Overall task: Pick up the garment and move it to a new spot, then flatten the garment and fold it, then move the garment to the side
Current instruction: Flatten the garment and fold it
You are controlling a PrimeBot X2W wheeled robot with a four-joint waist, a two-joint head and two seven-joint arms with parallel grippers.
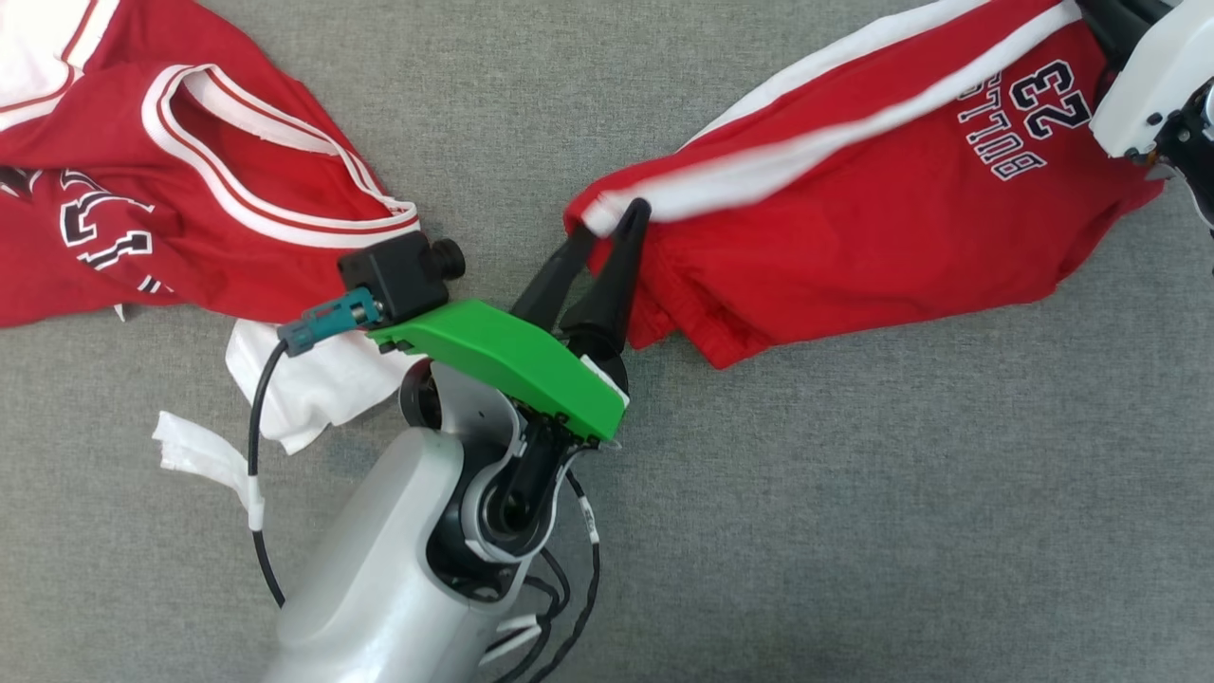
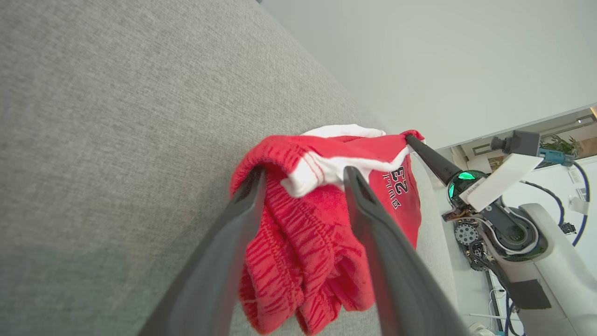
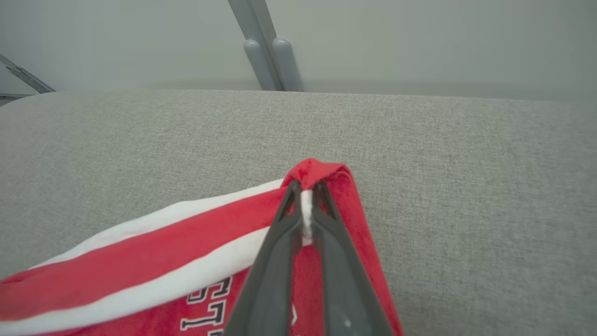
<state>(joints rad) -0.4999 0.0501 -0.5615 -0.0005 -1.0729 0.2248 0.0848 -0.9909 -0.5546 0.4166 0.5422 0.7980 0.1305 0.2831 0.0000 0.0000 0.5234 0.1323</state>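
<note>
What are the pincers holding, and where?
The right pincer pinches the red shorts at a white-striped hem corner. The left pincer is open around the waistband.

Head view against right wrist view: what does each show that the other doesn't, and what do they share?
Head view adds: the left gripper, fingers apart at the waistband end of the red shorts, plus a red jersey and a white cloth at the left. Right wrist view adds: the right gripper pinched shut on a corner of the shorts, and grey posts beyond the surface. Both: the striped, lettered shorts over the grey fabric surface.
</note>
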